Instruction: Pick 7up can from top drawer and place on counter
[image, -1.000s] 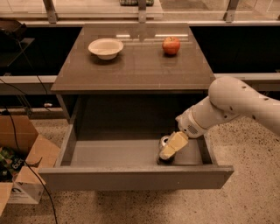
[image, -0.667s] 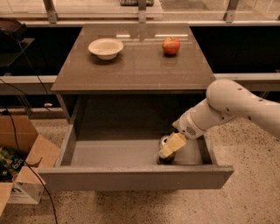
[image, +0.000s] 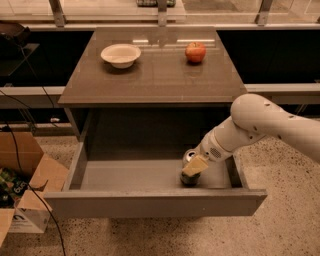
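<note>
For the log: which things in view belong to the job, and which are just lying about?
Part of the job:
- 7up can, in the open top drawer
- counter
- pincer, down in the drawer at the can

Just lying about:
- white bowl and red apple, on the counter
- cardboard box, on the floor

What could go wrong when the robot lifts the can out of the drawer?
The gripper is at the 7up can, close to the front panel of the top drawer, so the can might clip it going up. The counter edge juts out above; the arm could bump it. The apple, on the arm's side of the counter, could get knocked.
</note>
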